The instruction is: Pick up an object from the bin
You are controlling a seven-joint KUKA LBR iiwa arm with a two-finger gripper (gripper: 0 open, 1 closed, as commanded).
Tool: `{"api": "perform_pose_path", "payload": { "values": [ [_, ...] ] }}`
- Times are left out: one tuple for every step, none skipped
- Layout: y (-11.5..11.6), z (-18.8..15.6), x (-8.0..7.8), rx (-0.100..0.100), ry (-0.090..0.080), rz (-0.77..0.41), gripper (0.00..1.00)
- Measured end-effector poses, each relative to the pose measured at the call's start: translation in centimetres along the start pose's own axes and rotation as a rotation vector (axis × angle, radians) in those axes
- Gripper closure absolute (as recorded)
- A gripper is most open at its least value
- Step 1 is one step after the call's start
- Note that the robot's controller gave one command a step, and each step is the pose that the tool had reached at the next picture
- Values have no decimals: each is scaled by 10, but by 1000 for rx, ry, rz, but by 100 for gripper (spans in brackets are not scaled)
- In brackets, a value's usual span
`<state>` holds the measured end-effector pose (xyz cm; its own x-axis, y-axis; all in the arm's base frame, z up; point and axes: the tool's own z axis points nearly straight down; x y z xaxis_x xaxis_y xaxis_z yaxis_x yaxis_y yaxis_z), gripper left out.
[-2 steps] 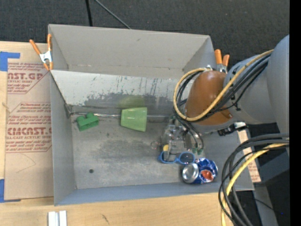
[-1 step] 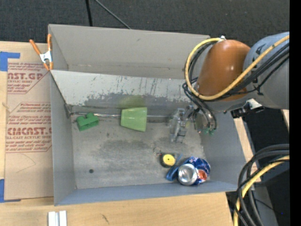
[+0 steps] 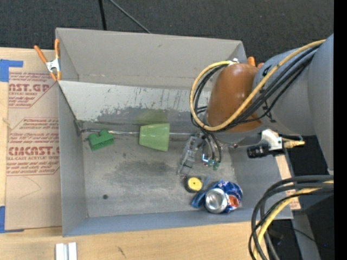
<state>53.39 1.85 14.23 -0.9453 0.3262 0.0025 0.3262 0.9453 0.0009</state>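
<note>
Down in the right half of the bin (image 3: 152, 58), toward the front wall, there's the gripper (image 3: 186, 168), low over the grey floor and slanting down and to the left, its metal tip pointing at the floor. Apart or together? I cannot tell from up here; the tip reads as one narrow sliver of metal, and nothing shows clamped in it. Just in front of that tip, nearly under it, lies a small yellow disc (image 3: 194, 184), flat on the floor. Touching or just apart, can't call it. Above the gripper, the wrist carries a tangle of small wires and then the big orange cover (image 3: 230, 99), bulging over the bin's right side, with yellow and black cables (image 3: 201, 91) looping around it. Behind that, the grey arm (image 3: 303, 91) comes in from the right, across the right rim, bent down into the bin. Moving out: right beside the disc, in the front right corner, a crushed can (image 3: 217, 197), blue with red, its silver top facing up. Well off to the left of the gripper, a pale green cup (image 3: 154, 137) lies on its side near the back slope, and further left again sits a small green block (image 3: 101, 140). A thin rod (image 3: 122, 130) runs along the floor between them.
</note>
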Motion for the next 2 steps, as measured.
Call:
{"api": "perform_pose_path", "payload": {
  "values": [
    [-46, -33, 22, 2, -3, -387, 100],
    [-45, -32, 22, 1, -3, -387, 0]
  ]
}}
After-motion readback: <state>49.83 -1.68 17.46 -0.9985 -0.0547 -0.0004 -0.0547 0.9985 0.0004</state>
